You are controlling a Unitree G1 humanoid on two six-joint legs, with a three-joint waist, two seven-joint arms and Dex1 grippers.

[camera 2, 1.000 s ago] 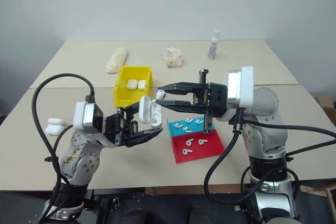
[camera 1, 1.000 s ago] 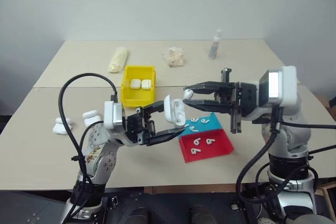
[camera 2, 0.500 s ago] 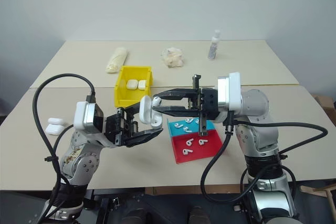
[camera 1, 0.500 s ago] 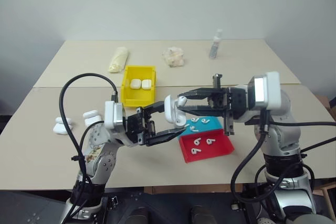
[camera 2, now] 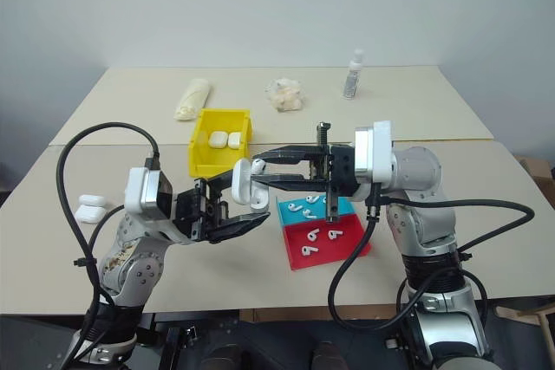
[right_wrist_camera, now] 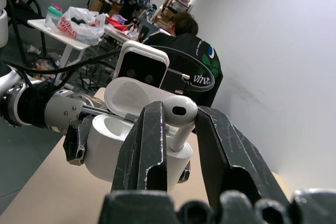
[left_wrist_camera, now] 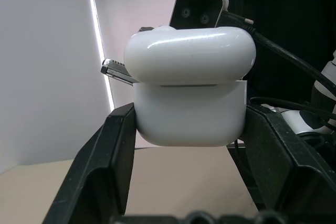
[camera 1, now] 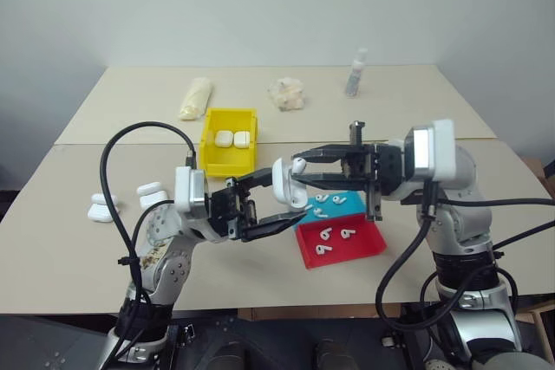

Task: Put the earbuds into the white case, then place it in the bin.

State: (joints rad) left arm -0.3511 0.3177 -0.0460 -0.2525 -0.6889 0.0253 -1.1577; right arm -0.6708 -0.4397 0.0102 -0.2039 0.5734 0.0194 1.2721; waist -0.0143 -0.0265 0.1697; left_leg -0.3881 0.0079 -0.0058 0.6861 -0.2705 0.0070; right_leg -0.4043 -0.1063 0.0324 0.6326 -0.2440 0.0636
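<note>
Right end effector (right_wrist_camera: 176, 129)'s earbud (right_wrist_camera: 180, 111) over case (right_wrist_camera: 134, 145)

White cases: five. One held open above the bench (camera 1: 286, 181), two in the yellow bin (camera 1: 230, 139), two near the bench's left edge (camera 1: 104, 208).

Earbuds: eight. One pinched (right_wrist_camera: 179, 109), four on the blue tray (camera 1: 331, 200), three on the red tray (camera 1: 334, 236).

One spray bottle (camera 1: 355, 74).

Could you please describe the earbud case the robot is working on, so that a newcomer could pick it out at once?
Start at the yellow bin in the middle of the table. Just in front of it, the left gripper holds a white case in the air. Unlike the shut cases in the bin and at the table's left, its lid is open, and the right gripper holds an earbud at it.
</note>
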